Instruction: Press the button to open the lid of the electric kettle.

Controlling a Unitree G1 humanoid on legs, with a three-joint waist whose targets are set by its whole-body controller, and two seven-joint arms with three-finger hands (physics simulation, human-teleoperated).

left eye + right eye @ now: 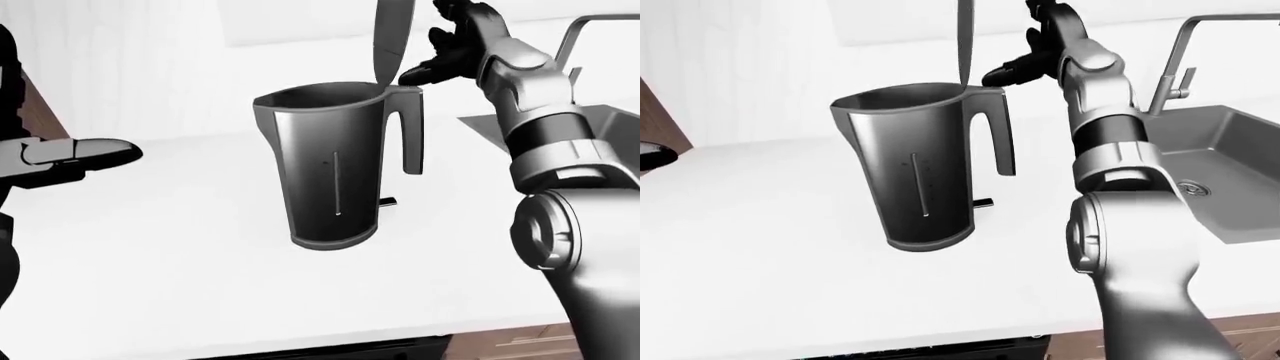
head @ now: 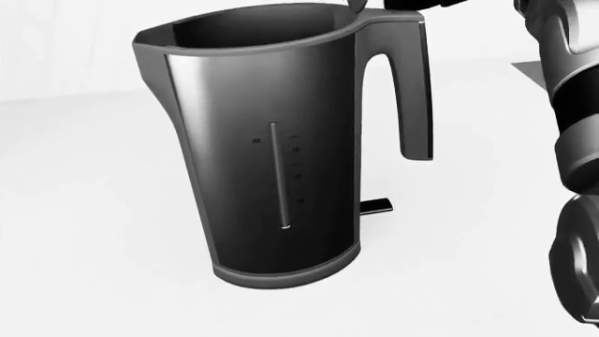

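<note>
Kettle [image 1: 335, 165] stood upright on surface [image 1: 180, 270], lid [image 1: 390, 37] raised. Right robot hand [image 1: 440, 60], fingers curled, at handle top, 1 o'clock. Left robot hand [image 1: 75, 154] held flat, open, at 9 o'clock.

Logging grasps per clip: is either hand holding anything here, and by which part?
Nothing is held. The right hand has fingertips at the top of the electric kettle handle, not closed round it; the left hand hovers apart.

White counter [image 1: 760, 255]; steel sink [image 1: 1240, 161] with faucet [image 1: 1185, 45] at right.
</note>
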